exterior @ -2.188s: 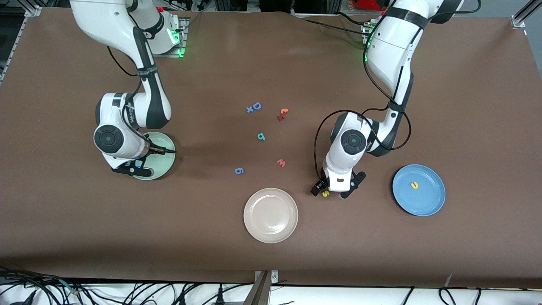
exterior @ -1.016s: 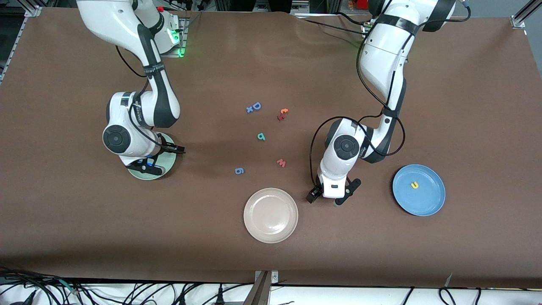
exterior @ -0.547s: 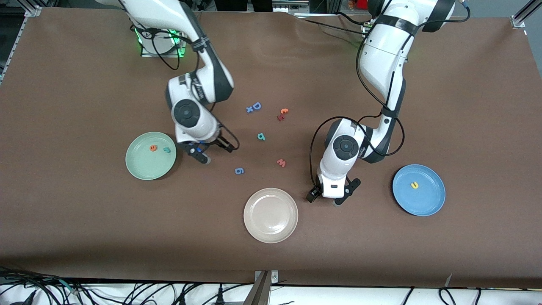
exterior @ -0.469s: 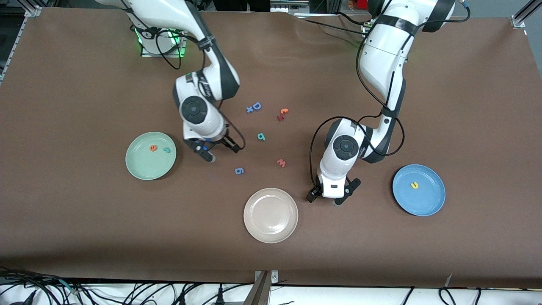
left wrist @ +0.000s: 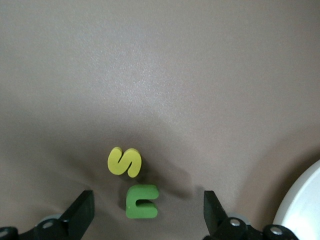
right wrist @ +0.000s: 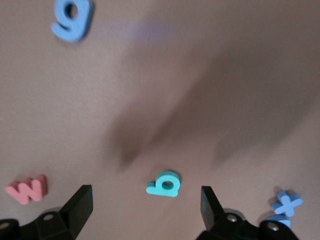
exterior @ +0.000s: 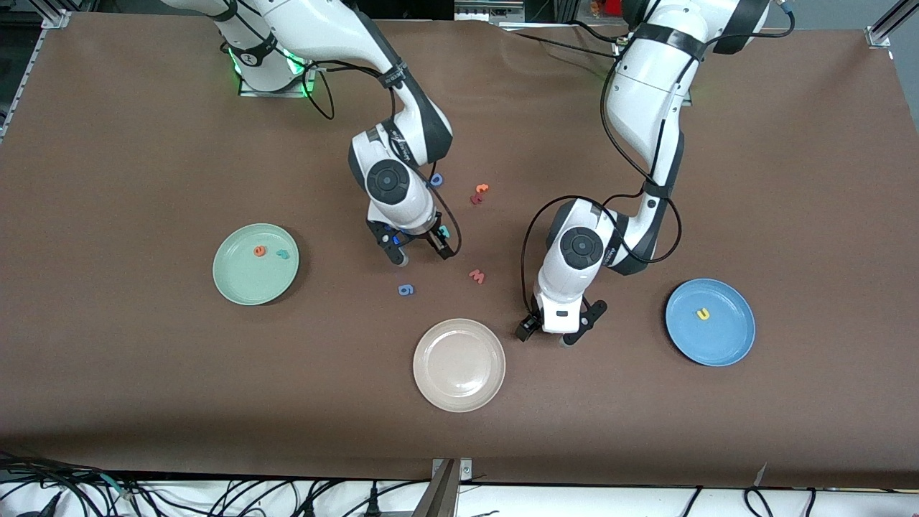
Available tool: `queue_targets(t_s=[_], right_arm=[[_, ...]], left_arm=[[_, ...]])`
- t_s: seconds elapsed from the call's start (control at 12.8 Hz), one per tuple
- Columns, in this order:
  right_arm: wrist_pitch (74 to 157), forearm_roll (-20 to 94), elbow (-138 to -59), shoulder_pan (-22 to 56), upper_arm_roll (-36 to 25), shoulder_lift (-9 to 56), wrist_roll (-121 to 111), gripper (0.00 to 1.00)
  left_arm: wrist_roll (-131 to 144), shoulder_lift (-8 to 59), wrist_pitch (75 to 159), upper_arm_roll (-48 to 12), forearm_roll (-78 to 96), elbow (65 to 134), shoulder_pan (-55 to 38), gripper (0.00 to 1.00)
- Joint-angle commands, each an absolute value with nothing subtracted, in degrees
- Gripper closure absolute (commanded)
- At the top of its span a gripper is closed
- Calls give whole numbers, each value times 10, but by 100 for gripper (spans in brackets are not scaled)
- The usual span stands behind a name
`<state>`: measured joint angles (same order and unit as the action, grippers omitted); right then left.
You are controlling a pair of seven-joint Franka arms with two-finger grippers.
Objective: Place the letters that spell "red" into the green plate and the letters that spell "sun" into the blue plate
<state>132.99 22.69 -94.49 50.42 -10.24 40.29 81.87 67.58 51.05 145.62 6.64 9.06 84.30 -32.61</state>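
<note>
The left gripper (exterior: 553, 333), fingers spread and holding nothing, hangs over the small yellow foam "s" (left wrist: 124, 162) and olive-green foam "n" (left wrist: 142, 201), both on the brown table (exterior: 143, 373) beside the round beige-white plate (exterior: 459, 365). The right gripper (exterior: 419, 252), fingers also apart and empty, is over the teal foam "d" (right wrist: 164, 184), farther from the front camera than that plate.

place: robotics lab bench
surface: brown mat (exterior: 143, 373) covering the whole table
frame: aluminium rails (exterior: 890, 21) at the table's corners
wiring: loose black cables (exterior: 215, 495) along the edge nearest the front camera
arm mount: base plate with green lights (exterior: 269, 72)
</note>
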Motion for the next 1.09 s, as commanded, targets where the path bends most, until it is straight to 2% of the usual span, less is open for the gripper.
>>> queue_targets(t_s=[0.0,0.16,0.31,0.55,0.7,0.86,1.02], right_arm=[[1364,242,-929,529,-106,434,831,6],[1364,240,-932,531,-106,437,837,8],[1364,237,-940,536,-107,437,837,8],[1364,235,-944,536,-109,437,836,14],[1364,234,-944,538,-109,441,834,28],[1364,234,-945,541,-109,442,833,47],[1363,232,-945,541,-109,442,832,69]], left_arm=[[679,520,1448,70,107,833,-336,7],[677,522,1448,71,105,836,-336,21],[676,526,1448,71,103,838,-336,25],[676,526,1448,71,103,838,-336,34],[676,526,1448,71,102,838,-336,49],[676,526,1448,71,102,839,-336,57],[664,525,1448,71,102,845,-336,77]])
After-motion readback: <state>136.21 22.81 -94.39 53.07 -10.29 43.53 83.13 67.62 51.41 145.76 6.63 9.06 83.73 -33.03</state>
